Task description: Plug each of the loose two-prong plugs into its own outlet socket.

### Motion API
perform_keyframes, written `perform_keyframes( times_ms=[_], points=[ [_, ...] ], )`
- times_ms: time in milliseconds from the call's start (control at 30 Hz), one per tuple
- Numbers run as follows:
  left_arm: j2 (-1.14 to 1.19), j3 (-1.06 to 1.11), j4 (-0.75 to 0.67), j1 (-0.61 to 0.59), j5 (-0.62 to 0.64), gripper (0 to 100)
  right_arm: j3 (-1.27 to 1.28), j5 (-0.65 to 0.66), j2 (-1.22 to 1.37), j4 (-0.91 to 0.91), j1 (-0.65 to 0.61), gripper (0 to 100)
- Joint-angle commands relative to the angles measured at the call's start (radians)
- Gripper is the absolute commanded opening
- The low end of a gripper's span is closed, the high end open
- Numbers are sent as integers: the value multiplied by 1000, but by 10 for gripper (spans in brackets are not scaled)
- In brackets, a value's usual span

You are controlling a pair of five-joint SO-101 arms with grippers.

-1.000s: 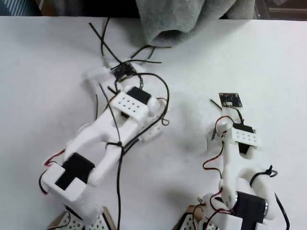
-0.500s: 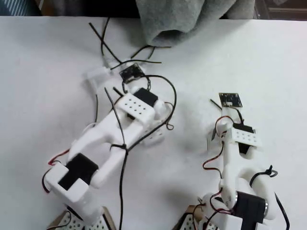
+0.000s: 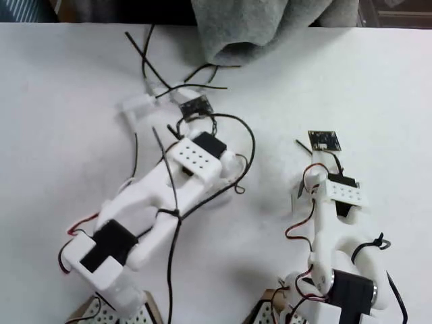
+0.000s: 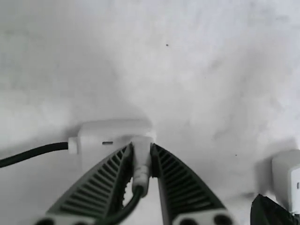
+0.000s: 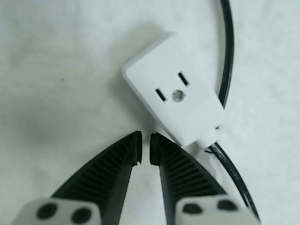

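Note:
In the left wrist view my left gripper [image 4: 140,149] is shut on a small white plug [image 4: 141,161] whose black cord runs back between the fingers. The plug's front end meets a white outlet block [image 4: 110,133] lying on the table, with a black cable [image 4: 28,154] leaving its side. In the right wrist view a white outlet socket [image 5: 173,105] lies face up, showing two slots and a round hole. My right gripper [image 5: 145,145] hovers just beside its corner, shut with nothing held. A black cable [image 5: 227,51] curves past that socket.
A grey cloth [image 3: 263,23] hangs over the table's far edge. Loose black wires [image 3: 145,54] and a white connector piece [image 3: 138,103] lie at the back left. Another white block [image 4: 287,180] sits close beside the left gripper. The left arm [image 3: 162,189] stretches diagonally; the right arm [image 3: 331,223] stands at the right.
The left arm's wrist has swung to the right and slightly nearer over the second, dragging its black cord along. The right arm has stayed put.

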Motion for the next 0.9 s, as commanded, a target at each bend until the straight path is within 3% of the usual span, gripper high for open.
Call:
perform_keyframes(
  times_ms=[0,367,533,867],
  points=[
    [-35,8,-14,10,-17,28,-2,-9,-31,-13,4,45],
    [-33,101,-64,-4,-68,28,-2,-6,-31,-13,4,45],
    [-36,181,-84,4,-358,27,-2,-3,-31,-13,4,45],
    [-42,141,-75,-65,-982,33,-2,-2,-31,-13,4,46]
  ],
)
